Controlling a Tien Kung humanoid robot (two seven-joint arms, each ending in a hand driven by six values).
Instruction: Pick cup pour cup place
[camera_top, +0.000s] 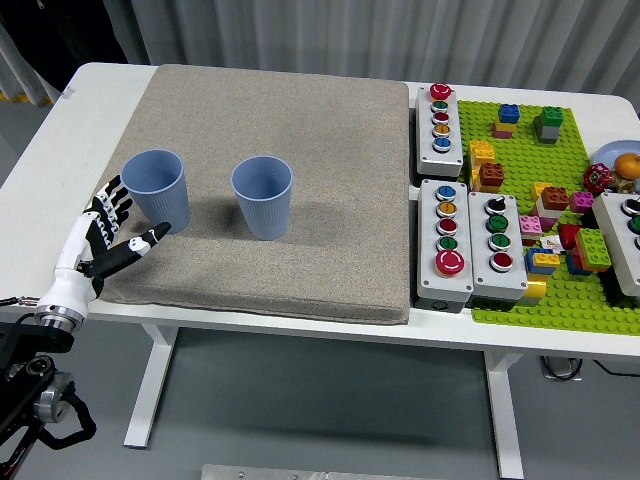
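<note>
Two blue cups stand upright on the grey mat, and the left cup (157, 189) is the one in play: it sits near the mat's left edge, mouth up, nothing holding it. The right cup (263, 195) stands well apart from it toward the middle of the mat (300, 120), also upright and open, which makes it a sensible target for a pour. I cannot tell whether either cup has anything inside. The left hand (105, 238) is low at the mat's left edge, just beside the left cup's base, fingers (114, 203) spread apart and the thumb reaching out toward the cup's foot, holding nothing. That open, sideways shape reads as a hand set up to wrap the cup's wall from the side, so I'd judge this as the approach to the pick, with grasp, pour and place all yet to do. The soft mat gives the cups a steady footing, though a light empty cup could tip if the thumb nudges it first. Off to the right, clear of the action, sit the button boxes (440, 128) and a green board (560, 290) loaded with toy bricks. The right arm is nowhere in view.
</note>
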